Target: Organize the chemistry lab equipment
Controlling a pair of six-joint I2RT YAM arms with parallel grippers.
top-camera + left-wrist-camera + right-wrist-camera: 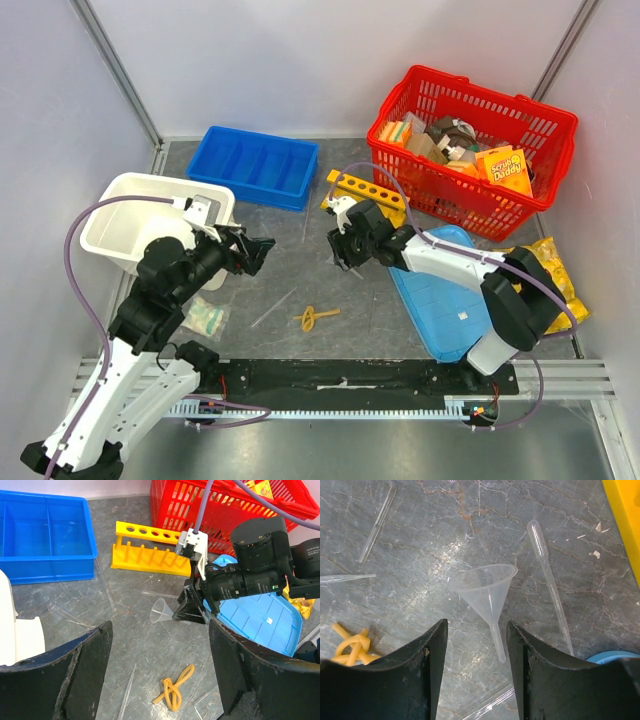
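Observation:
A clear plastic funnel (487, 587) lies on its side on the grey table, its thin stem pointing back between my right gripper's (476, 630) jaws. The jaws stand open and do not touch it. A clear pipette (547, 570) lies just right of it, and a thin tube (377, 522) lies farther left. The knotted tan rubber band (173, 687) lies below my left gripper (160, 630), which hangs open and holds nothing. The yellow test-tube rack (365, 190) stands behind the right gripper (345, 260). A small clear bag (205, 318) lies beside the left arm.
A blue divided bin (255, 165) sits at the back, with a red basket (470, 130) full of packs to its right. A white tub (150, 215) stands at the left. A blue lid (440, 290) and a yellow chip bag (555, 280) lie under the right arm.

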